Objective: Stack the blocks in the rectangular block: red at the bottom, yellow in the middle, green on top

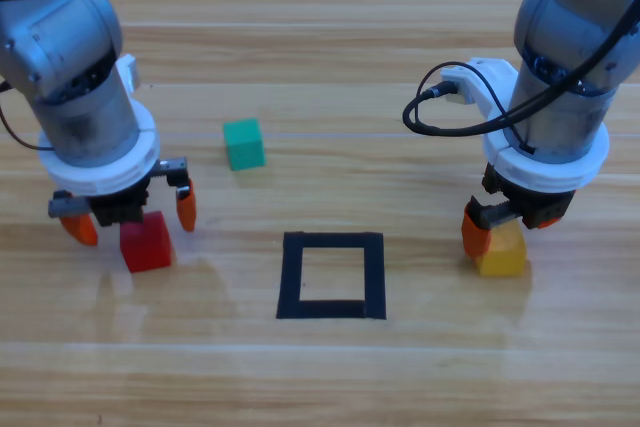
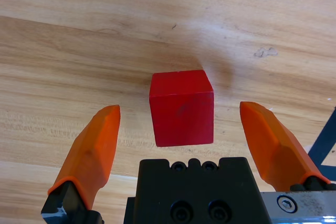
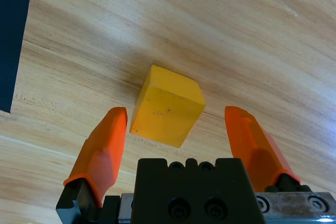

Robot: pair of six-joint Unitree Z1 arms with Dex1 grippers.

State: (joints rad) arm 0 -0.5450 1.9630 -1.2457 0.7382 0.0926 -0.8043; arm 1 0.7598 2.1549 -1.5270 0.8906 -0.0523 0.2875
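Three cubes, two grippers, one tape square. Left: left gripper (image 1: 131,212) spread apart around red cube (image 1: 146,242). Middle: green cube (image 1: 244,143) alone, tape square (image 1: 332,275) below. Right: right gripper (image 1: 497,226) spread apart astride yellow cube (image 1: 503,254). Gaps beside both cubes clear only in wrist views.

Tape square (image 1: 332,275) interior bare, open from above – green cube (image 1: 244,143) probably well clear of approach.

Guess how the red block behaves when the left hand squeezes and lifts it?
The red block looks like a rigid cube with flat faces, so probably no flexing or rolling. It sits between the open left hand jaws, roughly square to them, so likely little twisting. Its smooth paint might slip slightly.
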